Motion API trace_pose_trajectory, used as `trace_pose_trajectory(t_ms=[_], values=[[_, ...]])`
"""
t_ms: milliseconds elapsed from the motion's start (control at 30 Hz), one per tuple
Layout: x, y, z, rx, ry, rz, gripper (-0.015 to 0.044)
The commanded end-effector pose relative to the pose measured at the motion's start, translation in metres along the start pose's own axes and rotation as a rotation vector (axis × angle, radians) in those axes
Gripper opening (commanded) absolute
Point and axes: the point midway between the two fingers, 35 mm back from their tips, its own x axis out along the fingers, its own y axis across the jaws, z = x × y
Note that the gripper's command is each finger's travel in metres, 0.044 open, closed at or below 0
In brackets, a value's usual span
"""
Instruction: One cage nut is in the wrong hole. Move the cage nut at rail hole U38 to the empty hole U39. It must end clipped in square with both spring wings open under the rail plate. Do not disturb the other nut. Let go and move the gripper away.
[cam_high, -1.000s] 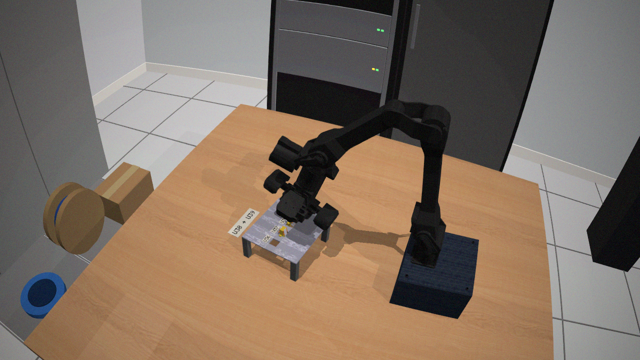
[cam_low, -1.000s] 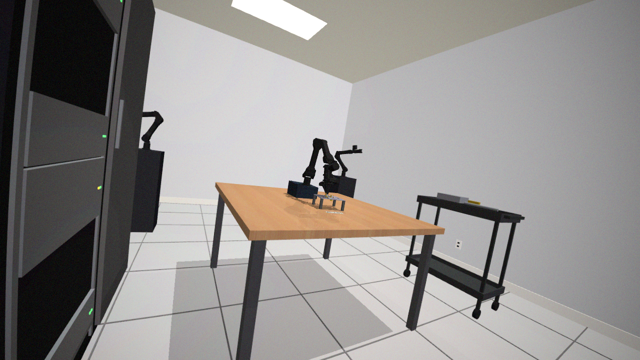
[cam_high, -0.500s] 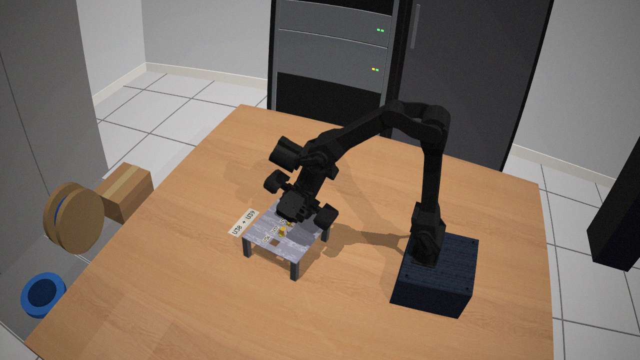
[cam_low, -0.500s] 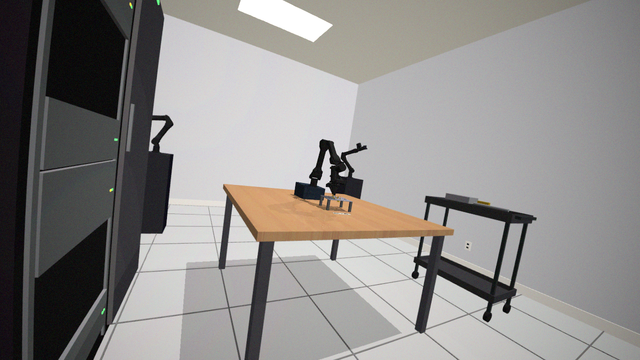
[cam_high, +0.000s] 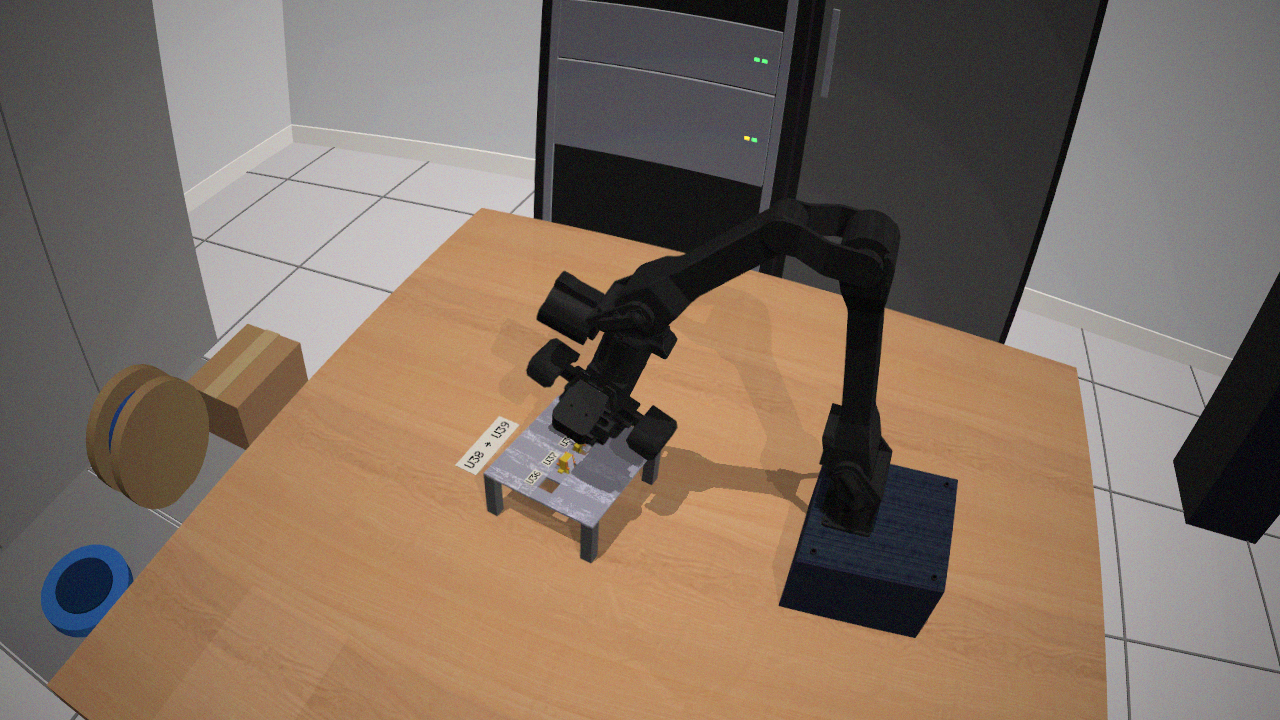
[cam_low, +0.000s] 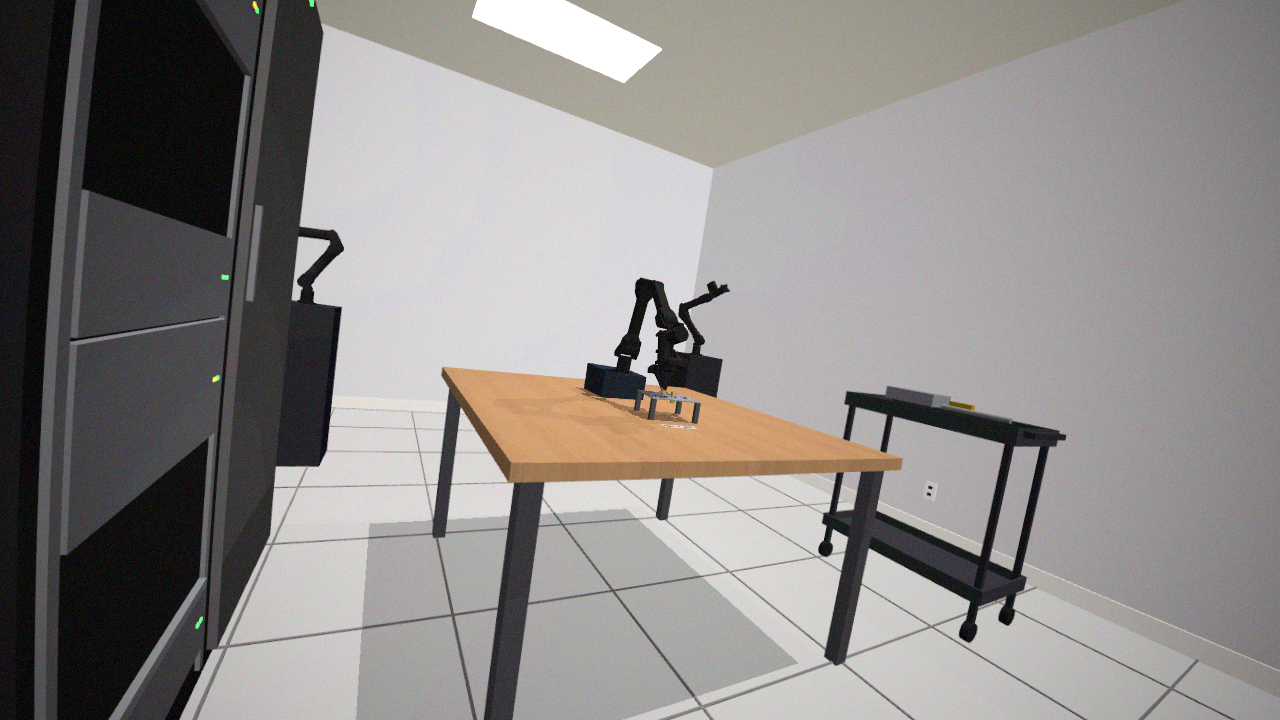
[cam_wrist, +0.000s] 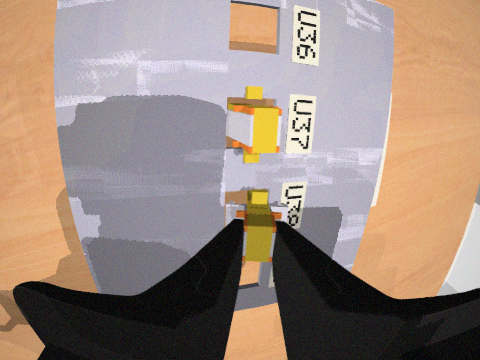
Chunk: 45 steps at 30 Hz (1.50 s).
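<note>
Between the black fingertips of the WidowX gripper (cam_high: 595, 447) (cam_low: 664, 386) (cam_wrist: 258, 235), right up close, is the yellow cage nut (cam_wrist: 259, 242), and the pincer is nearly closed, pinching it from both sides! The nut is at the U38 hole, its forward tab by the hole's edge; whether its wings are free below the rail plate (cam_high: 590, 511) (cam_wrist: 150, 77) cannot be told. And here's the danger: pull while a wing is hooked, and the nut could twist or slip from that narrow grip. Carry it to U39 tilted, and one wing could catch on top, leaving it crooked.

Just beyond sits the other cage nut (cam_high: 564, 462) (cam_wrist: 265, 130), at U37, near enough that a swing the wrong way could knock it. Its label reads "U37"; the nearer one, partly covered, looks like "U38", and past them comes "U36" by an open hole. Out beside the plate, the table card (cam_high: 484, 445) (cam_low: 678, 427) announces "U38", a small mark possibly an arrow, then "U39". No brand is legible anywhere.
</note>
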Motion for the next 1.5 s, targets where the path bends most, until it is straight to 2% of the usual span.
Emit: trace_pose_trajectory(t_ms=[0,1467], values=[[0.0015,0.0002,0.0003,-0.004,-0.003,0.015,0.0035],[0.0009,0.0003,0.0004,-0.004,-0.003,0.03,0.0035]])
